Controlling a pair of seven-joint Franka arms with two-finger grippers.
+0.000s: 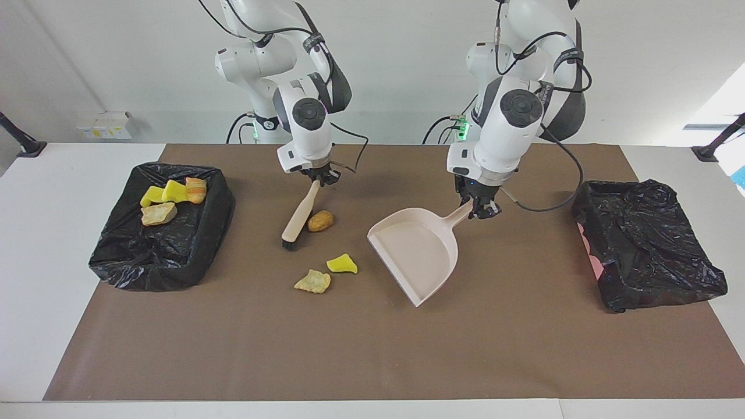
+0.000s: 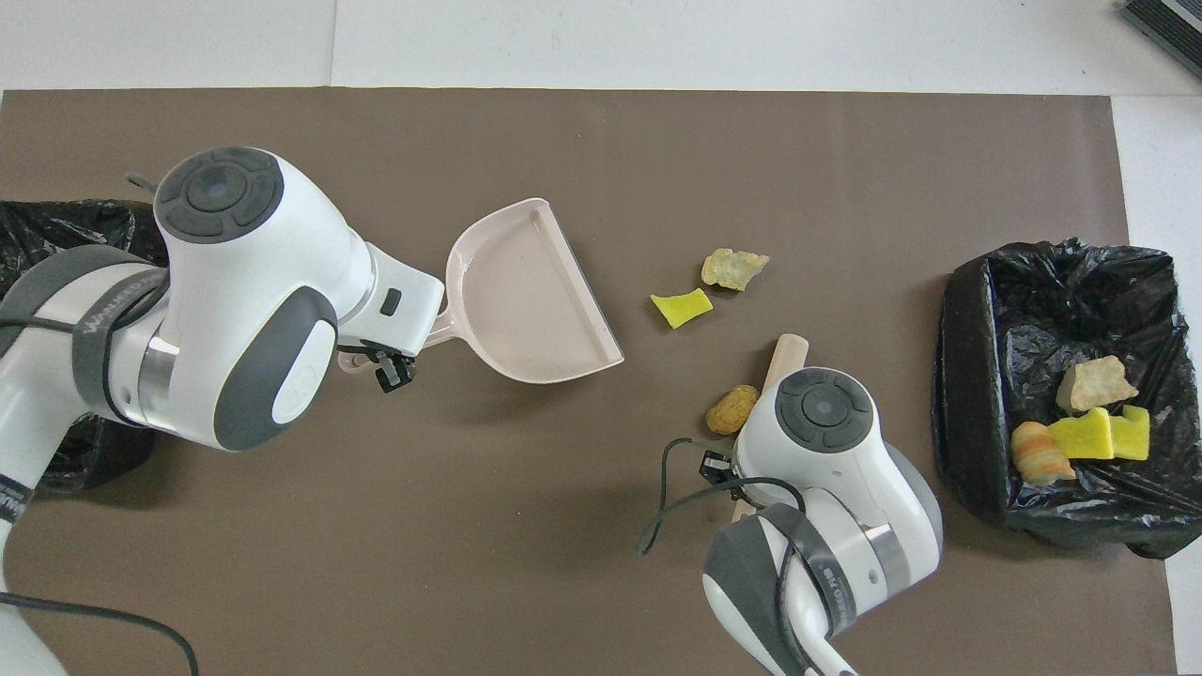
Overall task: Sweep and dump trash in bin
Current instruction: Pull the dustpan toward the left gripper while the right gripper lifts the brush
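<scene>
wall and arm bases (image 1: 262, 125) show only facing.

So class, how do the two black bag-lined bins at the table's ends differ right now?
The black-lined bin at the right arm's end holds four scraps, yellow spongy wedges and tan-orange crusty lumps; the black-lined bin at the left arm's end shows none. The second shows pink at one edge; the first doesn't. Both sit on the brown mat.

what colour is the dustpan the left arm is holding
Pale pink, the dustpan and its handle alike; the facing view shows it best.
</scene>
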